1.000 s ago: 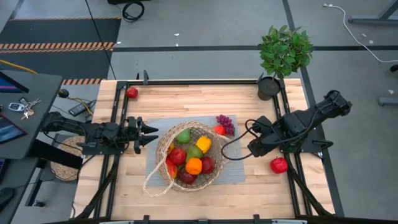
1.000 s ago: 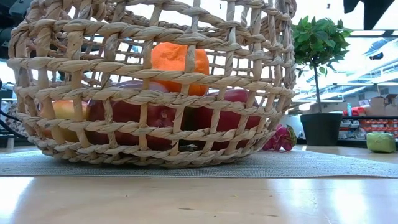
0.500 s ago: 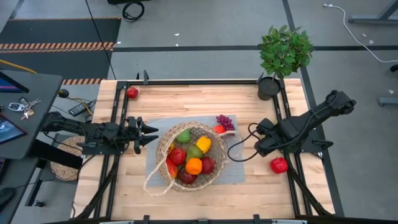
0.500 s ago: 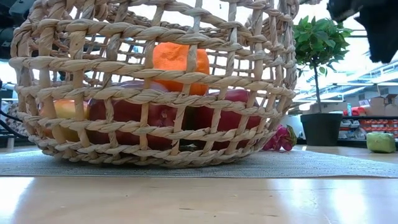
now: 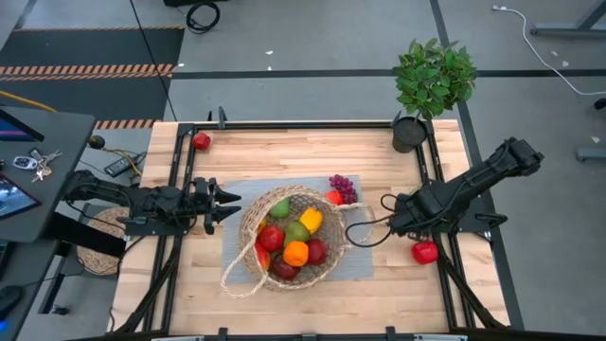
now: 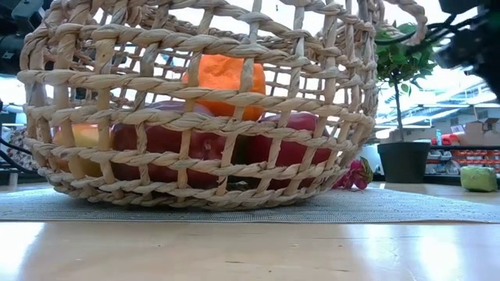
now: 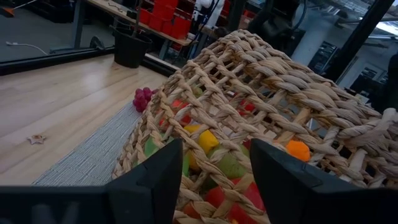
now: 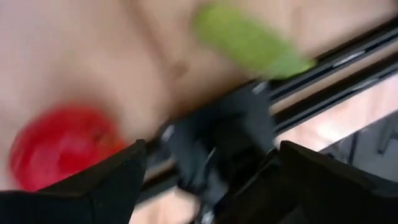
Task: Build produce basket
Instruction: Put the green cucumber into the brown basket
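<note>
The wicker basket (image 5: 289,237) stands on a grey mat (image 5: 237,242), filled with produce: red apples, an orange (image 5: 294,252), a yellow pepper and green fruit. Purple grapes (image 5: 343,185) lie on the mat behind it. A red apple (image 5: 424,251) lies on the wood at the right. My right gripper (image 5: 392,224) hangs open above the right frame rail just behind that apple (image 8: 62,146), pointing steeply down. My left gripper (image 5: 232,204) is level at the basket's left rim (image 7: 261,74), fingers slightly apart with nothing between them.
A potted plant (image 5: 431,80) stands at the far right corner. Another red apple (image 5: 201,141) lies at the far left. A green fruit (image 8: 249,37) lies beside the black frame rail (image 8: 217,143) on the right. Bare wood lies in front of the basket.
My right gripper has come down toward the table at the right of the basket and has rolled about its own axis. The basket has rocked slightly, and its right handle loop has dropped outward and now shows at the top right of the low view. My left arm has kept still.
</note>
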